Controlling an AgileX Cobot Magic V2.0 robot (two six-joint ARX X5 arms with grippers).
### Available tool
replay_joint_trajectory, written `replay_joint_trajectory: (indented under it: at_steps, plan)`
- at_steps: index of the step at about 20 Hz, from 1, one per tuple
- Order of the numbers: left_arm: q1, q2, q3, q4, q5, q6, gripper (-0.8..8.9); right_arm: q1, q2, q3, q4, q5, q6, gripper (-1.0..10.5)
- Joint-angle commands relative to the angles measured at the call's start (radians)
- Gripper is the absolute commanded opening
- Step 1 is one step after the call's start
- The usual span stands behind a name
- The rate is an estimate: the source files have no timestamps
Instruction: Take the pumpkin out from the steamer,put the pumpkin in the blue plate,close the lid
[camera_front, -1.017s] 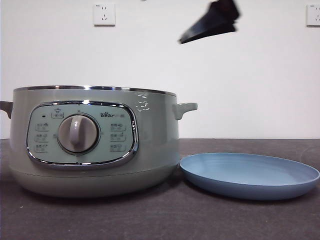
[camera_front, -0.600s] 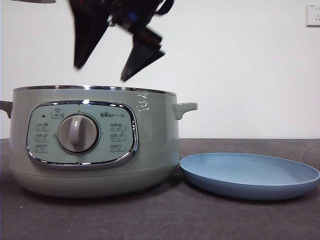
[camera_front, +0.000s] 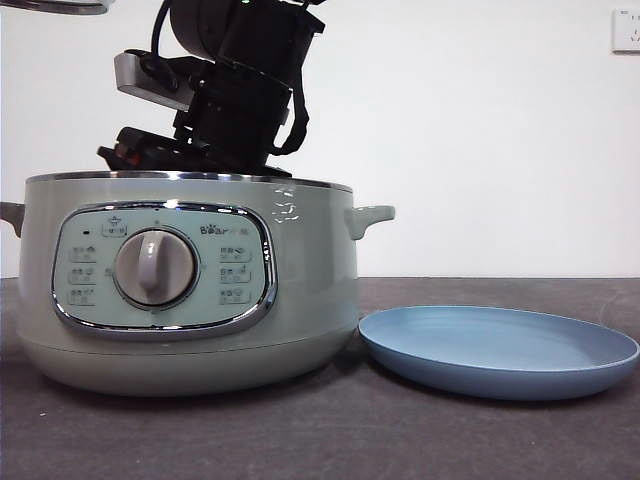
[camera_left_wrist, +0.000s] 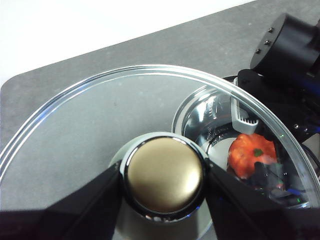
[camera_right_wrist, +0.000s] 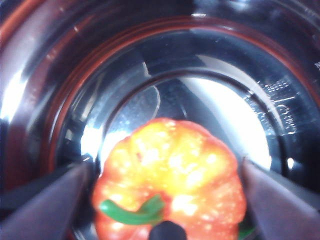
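The sage-green steamer (camera_front: 300, 290) stands open at the left of the front view. My right gripper (camera_right_wrist: 167, 200) is down inside it, and its wrist (camera_front: 235, 110) rises above the rim, which hides the fingertips. Its jaws are open, one on each side of the orange pumpkin (camera_right_wrist: 170, 170), close to its flanks. The pumpkin lies on the steel pot bottom with its green stem towards the camera. My left gripper (camera_left_wrist: 164, 175) is shut on the knob of the glass lid (camera_left_wrist: 90, 130) and holds it above the table beside the pot. The pumpkin also shows through the lid (camera_left_wrist: 250, 152). The blue plate (camera_front: 500, 350) lies right of the steamer.
The lid's chrome rim shows at the top left corner of the front view (camera_front: 55, 5). The steamer's side handle (camera_front: 372, 215) points towards the plate. A white wall with a socket (camera_front: 627, 28) stands behind the dark table (camera_front: 330, 440).
My right arm has come from the upper right, moved left over the pot and gone down into it, so its jaws now flank the pumpkin. The steamer and plate have not moved.
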Motion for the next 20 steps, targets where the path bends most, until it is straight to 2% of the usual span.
replay_joint_trajectory:
  at_steps: [1, 5, 10, 14, 16, 20]
  plan:
    - [0.0, -0.011, 0.009, 0.049, -0.008, -0.003, -0.06, 0.005, 0.016, 0.0, 0.003, 0.003, -0.013, -0.1]
    - [0.0, -0.011, 0.009, 0.049, -0.008, -0.003, -0.06, -0.003, -0.017, 0.0, 0.015, 0.084, -0.014, -0.1]
    - [0.0, -0.011, 0.009, 0.051, -0.01, -0.003, -0.06, -0.1, -0.148, 0.0, -0.022, 0.082, -0.011, -0.1]
    - [0.0, -0.006, 0.009, 0.108, -0.007, -0.003, -0.06, -0.214, -0.31, 0.0, -0.184, 0.08, 0.007, -0.1]
    - [0.0, -0.004, 0.009, 0.143, -0.006, -0.003, -0.06, -0.283, -0.384, 0.0, -0.289, 0.08, 0.061, -0.1]
    - [0.0, 0.029, 0.009, 0.167, -0.005, -0.002, -0.06, -0.418, -0.433, 0.0, -0.515, 0.08, 0.24, -0.1]
